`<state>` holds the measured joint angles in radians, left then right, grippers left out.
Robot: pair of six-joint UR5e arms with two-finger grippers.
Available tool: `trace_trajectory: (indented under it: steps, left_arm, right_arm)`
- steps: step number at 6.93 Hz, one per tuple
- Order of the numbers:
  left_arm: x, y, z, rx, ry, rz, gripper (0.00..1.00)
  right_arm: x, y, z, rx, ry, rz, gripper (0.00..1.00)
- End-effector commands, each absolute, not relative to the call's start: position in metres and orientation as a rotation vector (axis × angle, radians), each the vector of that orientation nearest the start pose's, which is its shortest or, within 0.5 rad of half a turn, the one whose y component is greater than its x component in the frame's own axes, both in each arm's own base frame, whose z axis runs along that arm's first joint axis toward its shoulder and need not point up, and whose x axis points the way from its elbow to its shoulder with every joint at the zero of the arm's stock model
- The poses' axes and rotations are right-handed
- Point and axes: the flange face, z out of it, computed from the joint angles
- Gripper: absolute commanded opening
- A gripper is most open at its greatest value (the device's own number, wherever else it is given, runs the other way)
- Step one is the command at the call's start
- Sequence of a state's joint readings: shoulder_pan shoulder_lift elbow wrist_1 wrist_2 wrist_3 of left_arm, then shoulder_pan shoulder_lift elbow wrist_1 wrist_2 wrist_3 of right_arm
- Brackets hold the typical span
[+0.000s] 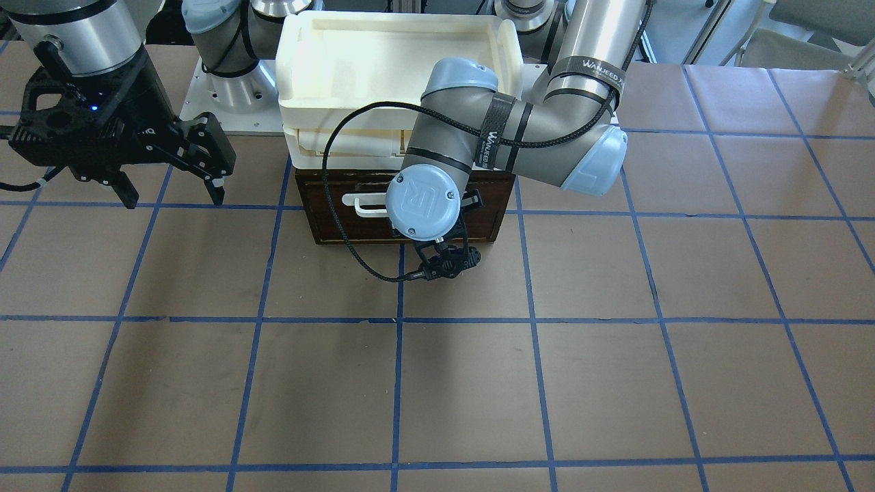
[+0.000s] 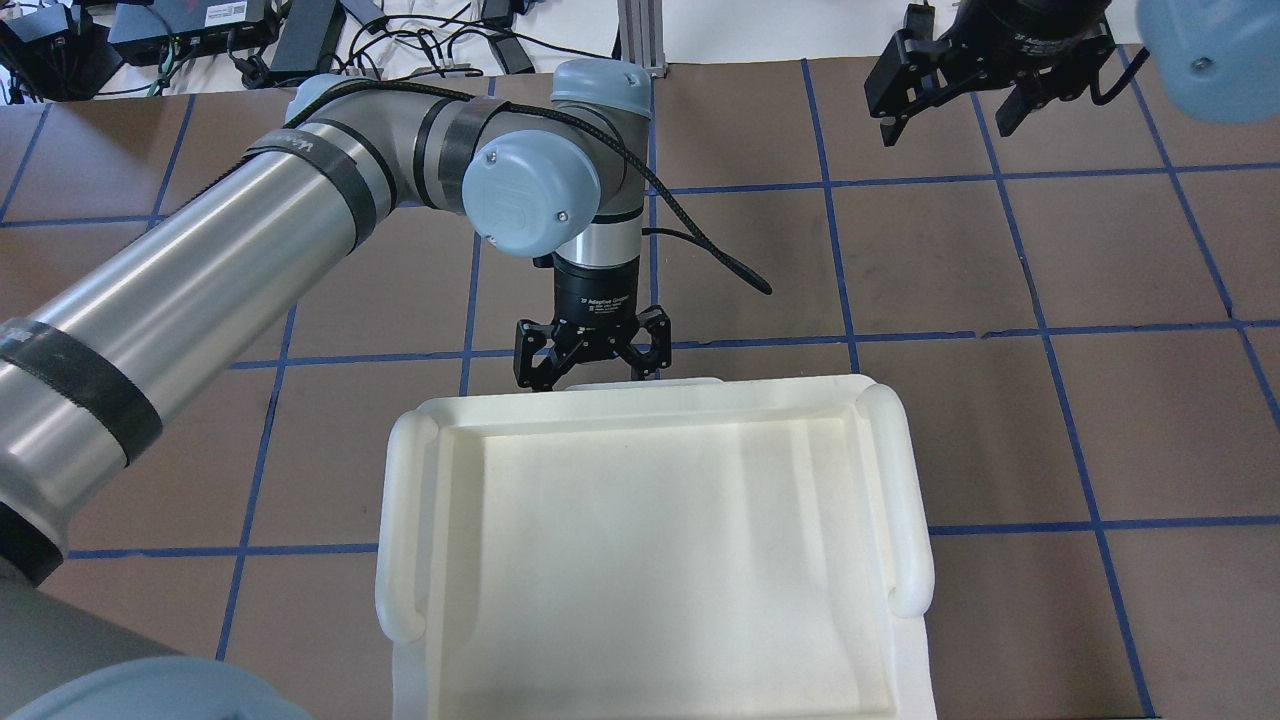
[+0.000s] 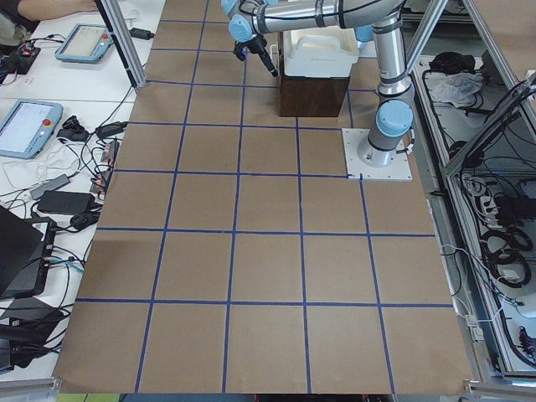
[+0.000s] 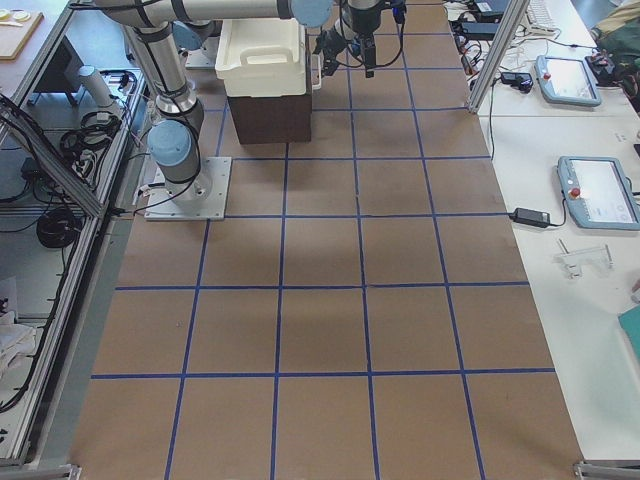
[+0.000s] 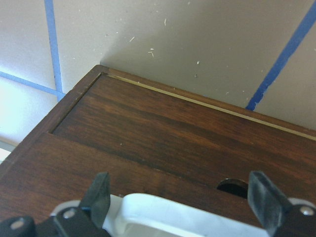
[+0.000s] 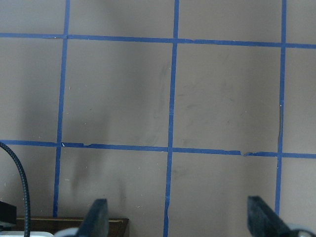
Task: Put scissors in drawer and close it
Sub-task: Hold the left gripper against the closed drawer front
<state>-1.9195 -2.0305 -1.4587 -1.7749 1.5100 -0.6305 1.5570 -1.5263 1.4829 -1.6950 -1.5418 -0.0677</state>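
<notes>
The dark brown drawer (image 1: pixel 328 217) sits under the cream-white tray, its front flush with the cabinet frame in the left wrist view (image 5: pixel 148 128). Its white bar handle (image 1: pixel 362 203) lies between the spread fingers of my left gripper (image 5: pixel 180 197), which is open and points at the drawer front (image 2: pixel 590 365). My right gripper (image 1: pixel 174 191) is open and empty, held above the bare table off to the side (image 2: pixel 945 125). The scissors are not in view in any frame.
The cream-white plastic tray (image 2: pixel 640 400) rests on top of the cabinet (image 3: pixel 311 96) and hides it from overhead. The brown table has blue tape grid lines (image 6: pixel 170 148). The left arm's black cable (image 1: pixel 342 225) hangs in front of the drawer.
</notes>
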Motion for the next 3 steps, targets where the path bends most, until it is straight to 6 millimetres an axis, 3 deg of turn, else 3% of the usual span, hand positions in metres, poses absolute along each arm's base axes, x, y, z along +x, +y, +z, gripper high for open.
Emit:
trace_trajectory:
  steps: [1, 3]
  left_arm:
    - [-0.3315, -0.5073, 0.2724, -0.426, 2.805, 0.755, 1.00]
    - [-0.3315, -0.5069, 0.2733, -0.427, 2.806, 0.756, 1.00]
  right_arm:
    - [0.1289, -0.5274, 0.5223, -0.087, 3.107, -0.262, 1.00]
    - [0.1289, -0.5276, 0.5225, -0.087, 3.107, -0.264, 1.00]
